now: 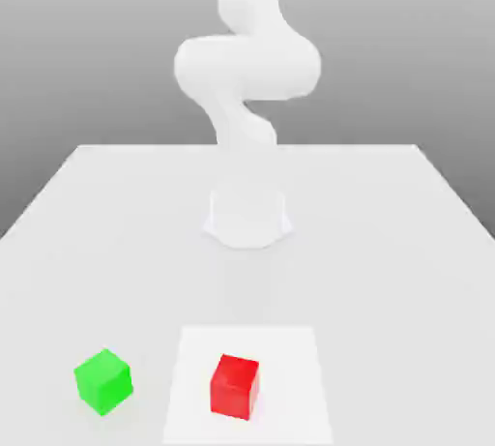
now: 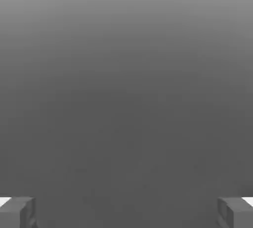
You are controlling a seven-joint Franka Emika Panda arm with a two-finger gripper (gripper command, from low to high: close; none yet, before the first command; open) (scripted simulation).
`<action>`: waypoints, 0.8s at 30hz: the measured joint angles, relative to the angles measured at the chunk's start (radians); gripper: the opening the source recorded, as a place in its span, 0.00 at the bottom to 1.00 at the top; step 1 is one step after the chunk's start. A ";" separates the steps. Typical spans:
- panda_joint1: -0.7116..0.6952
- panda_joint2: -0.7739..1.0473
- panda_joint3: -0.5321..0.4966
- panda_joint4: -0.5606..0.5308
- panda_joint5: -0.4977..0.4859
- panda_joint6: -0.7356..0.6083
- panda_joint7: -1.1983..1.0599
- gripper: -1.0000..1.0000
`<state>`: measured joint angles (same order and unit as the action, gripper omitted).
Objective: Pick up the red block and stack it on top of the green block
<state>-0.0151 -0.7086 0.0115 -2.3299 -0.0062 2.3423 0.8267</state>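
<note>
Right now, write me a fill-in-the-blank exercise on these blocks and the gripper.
1. The red block sits on a pale ____ patch of the table.
2. In the exterior view, the green block lies to the red block's ____.
3. The gripper has its fingers ____, with nothing between them.

Missing words: square; left; open
</note>
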 joint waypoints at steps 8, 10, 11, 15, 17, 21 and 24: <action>-0.041 0.297 0.029 -0.097 -0.022 0.137 0.088 0.50; -0.051 0.369 0.035 -0.121 -0.027 0.170 0.109 0.50; -0.054 0.405 0.036 -0.133 -0.029 0.187 0.120 0.50; -0.065 0.550 0.039 -0.180 -0.035 0.255 0.159 0.50; -0.068 0.623 0.038 -0.204 -0.035 0.289 0.177 0.50; -0.073 0.767 0.038 -0.251 -0.022 0.356 0.203 0.50; -0.071 0.875 0.036 -0.264 -0.015 0.425 0.213 0.50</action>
<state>-0.0861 0.1665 0.0477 -2.5938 -0.0215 2.7673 1.0396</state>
